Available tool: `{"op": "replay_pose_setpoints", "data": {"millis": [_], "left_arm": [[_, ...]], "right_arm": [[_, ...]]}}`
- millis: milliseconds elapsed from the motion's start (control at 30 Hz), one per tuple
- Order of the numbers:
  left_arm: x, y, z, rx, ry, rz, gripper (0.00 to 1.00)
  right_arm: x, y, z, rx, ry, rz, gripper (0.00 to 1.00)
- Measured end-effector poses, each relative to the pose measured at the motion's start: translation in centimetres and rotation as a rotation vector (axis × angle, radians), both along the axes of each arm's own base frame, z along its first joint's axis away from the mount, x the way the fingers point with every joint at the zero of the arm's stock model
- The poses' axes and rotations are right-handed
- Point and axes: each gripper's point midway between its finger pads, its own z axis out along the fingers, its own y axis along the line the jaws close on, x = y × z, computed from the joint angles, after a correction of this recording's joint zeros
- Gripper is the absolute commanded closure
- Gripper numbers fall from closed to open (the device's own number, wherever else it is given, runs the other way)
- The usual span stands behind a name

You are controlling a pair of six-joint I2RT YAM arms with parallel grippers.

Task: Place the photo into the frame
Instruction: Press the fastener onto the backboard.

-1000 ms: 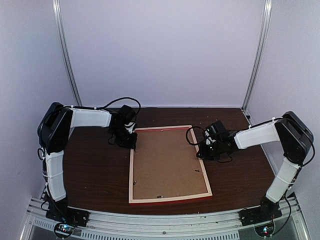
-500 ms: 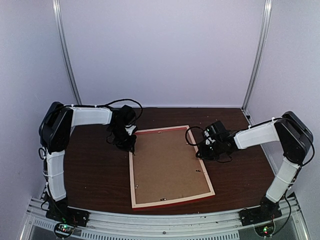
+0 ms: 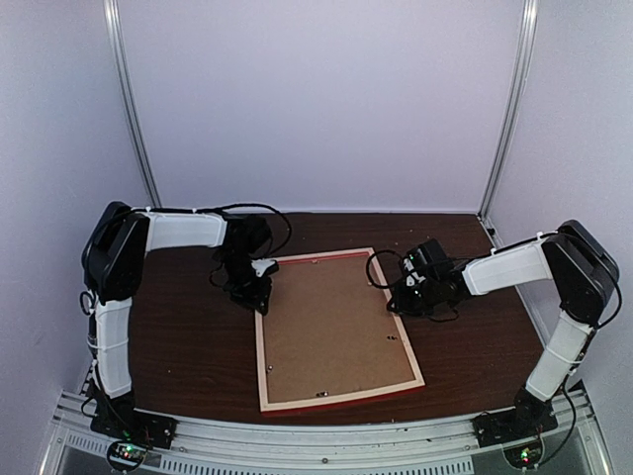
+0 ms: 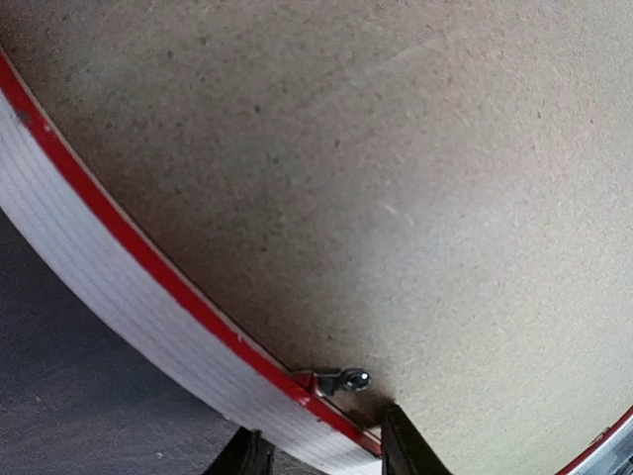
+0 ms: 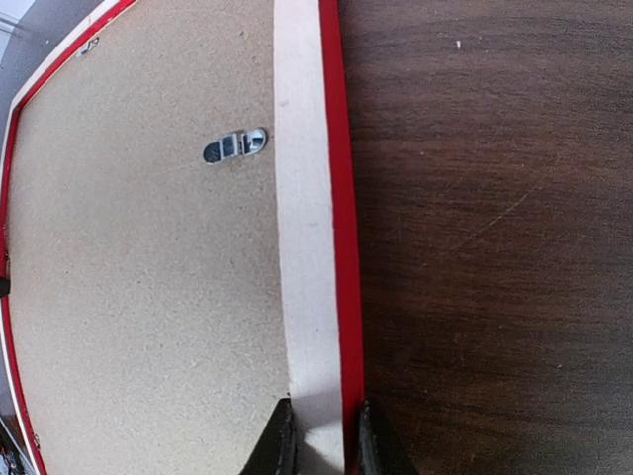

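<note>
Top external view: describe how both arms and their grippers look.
The left arm and right arm have white shell links joined by bulky black joints. Loose black cables loop at each wrist. The left gripper and right gripper are black with slim dark fingers.

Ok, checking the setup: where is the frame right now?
In the top view the frame lies back-up mid-table, the left gripper near its far-left corner and the right gripper on its right edge.

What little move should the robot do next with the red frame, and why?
Probably turn the frame slightly on the table: it lies back-up with the backing board clipped in, and the left fingers and right fingers each straddle a rail.
</note>
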Motion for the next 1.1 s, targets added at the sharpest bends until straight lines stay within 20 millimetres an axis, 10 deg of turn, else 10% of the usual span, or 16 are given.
{"op": "replay_pose_setpoints", "data": {"millis": [400, 800, 1100], "left_arm": [[-0.2, -0.8, 0.4, -0.031, 0.005, -0.007, 0.33], [2.3, -1.4, 5.6, -0.108, -0.177, 0.054, 0.27], [0.5, 0.1, 5.3, -0.09, -0.198, 0.06, 0.25]], "right_arm": [[0.3, 0.2, 0.0, 0.015, -0.005, -0.008, 0.96], [0.3, 0.3, 0.0, 0.021, -0.005, -0.017, 1.0], [0.4, 0.1, 0.1, 0.02, -0.017, -0.044, 1.0]]}}
